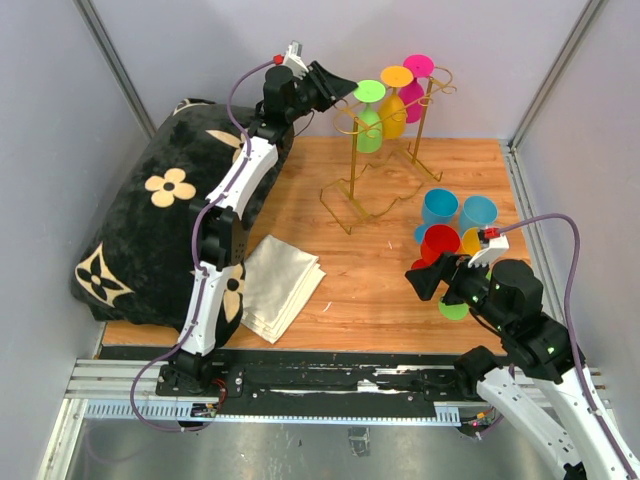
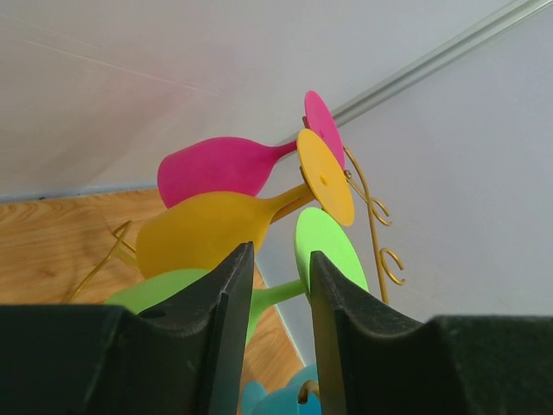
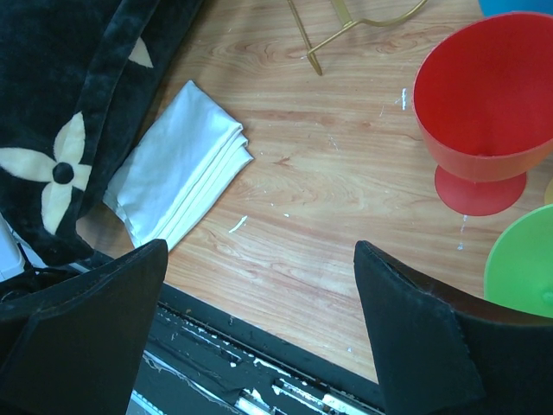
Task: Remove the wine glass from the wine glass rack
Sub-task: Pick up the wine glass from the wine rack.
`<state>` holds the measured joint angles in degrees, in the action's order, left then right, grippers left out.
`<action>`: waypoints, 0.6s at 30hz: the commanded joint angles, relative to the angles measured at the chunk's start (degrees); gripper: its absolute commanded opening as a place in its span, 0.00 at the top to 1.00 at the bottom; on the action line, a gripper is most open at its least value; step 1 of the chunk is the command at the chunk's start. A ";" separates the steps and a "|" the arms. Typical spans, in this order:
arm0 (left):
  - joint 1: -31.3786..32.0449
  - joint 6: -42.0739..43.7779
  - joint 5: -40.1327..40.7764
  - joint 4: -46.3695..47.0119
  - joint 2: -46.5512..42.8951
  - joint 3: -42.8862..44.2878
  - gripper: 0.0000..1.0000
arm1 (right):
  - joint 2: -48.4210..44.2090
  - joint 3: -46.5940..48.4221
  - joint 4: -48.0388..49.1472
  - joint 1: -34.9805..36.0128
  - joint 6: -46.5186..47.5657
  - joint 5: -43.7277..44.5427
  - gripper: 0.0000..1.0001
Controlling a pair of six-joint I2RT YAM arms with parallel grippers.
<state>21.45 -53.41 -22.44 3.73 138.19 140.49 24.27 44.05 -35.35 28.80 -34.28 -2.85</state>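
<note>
The gold wire wine glass rack point(image 1: 352, 186) stands at the far side of the wooden table point(image 1: 370, 275), three plastic glasses hanging bowl-down from its curled top rail: a green wine glass point(image 1: 369, 130) nearest the left arm, then a yellow glass point(image 1: 393, 115) and a pink glass point(image 1: 412, 102). The left gripper point(image 1: 345, 88) hovers just beside the green foot, fingers narrowly parted, the green stem showing through the gap. The right gripper point(image 3: 259, 248) hangs spread wide near a red cup point(image 3: 484, 95).
</note>
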 commanded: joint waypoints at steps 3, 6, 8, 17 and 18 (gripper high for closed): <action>0.35 0.78 -2.64 0.03 1.17 1.88 0.67 | -0.32 -0.31 1.17 -0.64 -0.27 -0.23 0.11; 0.60 1.48 -2.96 -0.26 0.21 0.99 0.69 | -0.21 -0.36 1.21 -0.67 -0.18 -0.31 0.10; 0.61 1.61 -3.22 0.17 -0.51 0.46 0.75 | -0.10 -0.33 1.27 -0.67 -0.17 -0.31 0.10; 0.61 1.70 -3.41 0.67 -2.02 0.45 0.87 | -0.48 -0.30 1.10 -0.67 -0.18 -0.31 0.10; 0.61 1.54 -3.60 0.74 -2.11 0.41 0.89 | -0.46 -0.27 1.10 -0.67 -0.17 -0.31 0.10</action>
<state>21.52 -52.77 -24.14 4.73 138.17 140.66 24.27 44.01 -35.35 28.80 -34.30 -3.01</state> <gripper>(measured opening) 0.136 0.896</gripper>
